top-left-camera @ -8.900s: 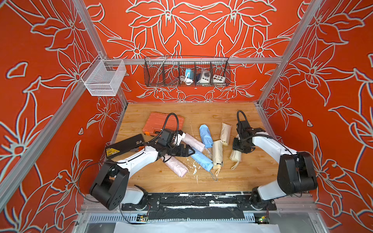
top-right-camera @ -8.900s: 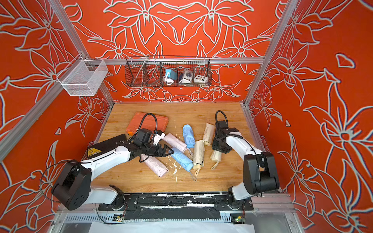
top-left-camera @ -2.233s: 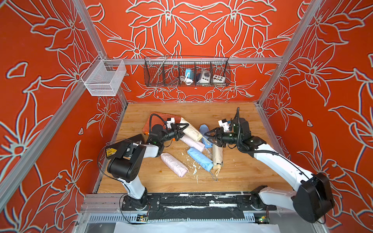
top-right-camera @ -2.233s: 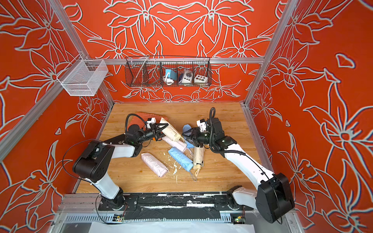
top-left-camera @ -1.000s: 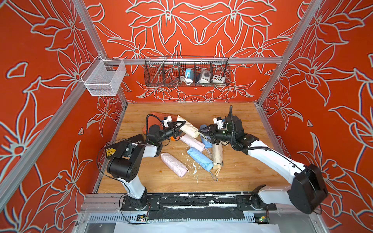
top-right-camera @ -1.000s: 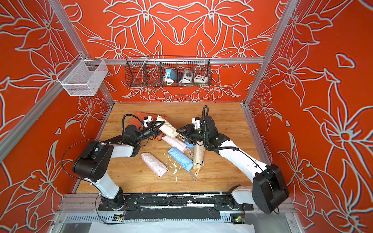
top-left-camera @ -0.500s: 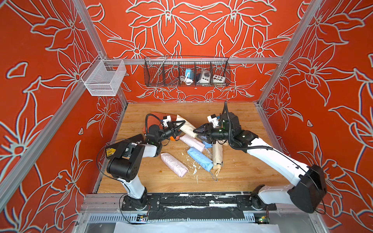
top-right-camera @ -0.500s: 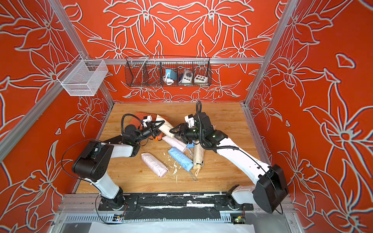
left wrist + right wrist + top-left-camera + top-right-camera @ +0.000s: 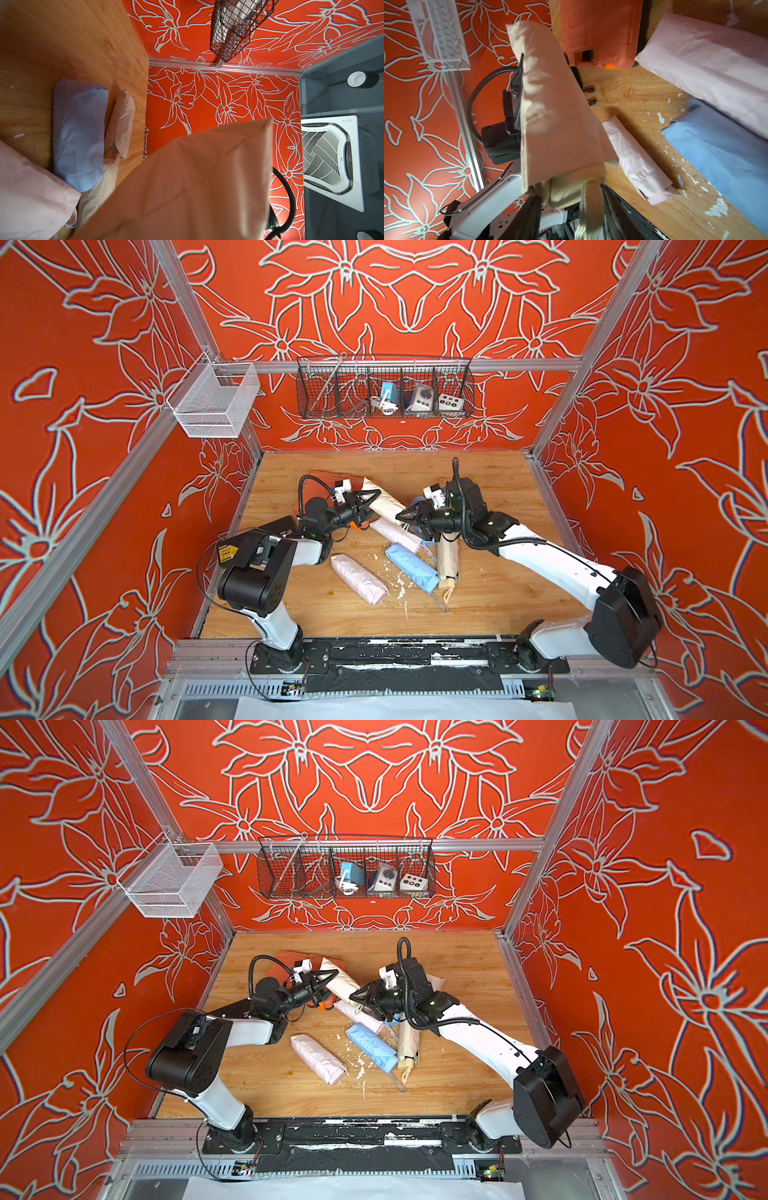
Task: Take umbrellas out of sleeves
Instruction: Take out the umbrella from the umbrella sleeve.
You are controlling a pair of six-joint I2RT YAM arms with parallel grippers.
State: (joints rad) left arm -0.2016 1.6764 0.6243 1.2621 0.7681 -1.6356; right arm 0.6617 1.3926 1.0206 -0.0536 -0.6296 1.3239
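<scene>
Two claws on one cream sleeve, held up off the counter (image 9: 498,593).

In both top views we see the left claw (image 9: 373,502) pinching the cream sleeve (image 9: 384,499) near its closed end, beside the orange tool case (image 9: 326,479). The right claw (image 9: 405,521) meets its lower end, and a pink umbrella (image 9: 359,578) and a blue umbrella (image 9: 411,566) lie nearby. In the left wrist view the cream sleeve fills the foreground, with a blue sleeve (image 9: 79,135) lying on the counter beyond. In the right wrist view the right claw's fingers (image 9: 531,218) are part open at the sleeve's mouth, and its wrist loop (image 9: 588,212) is blurred.
</scene>
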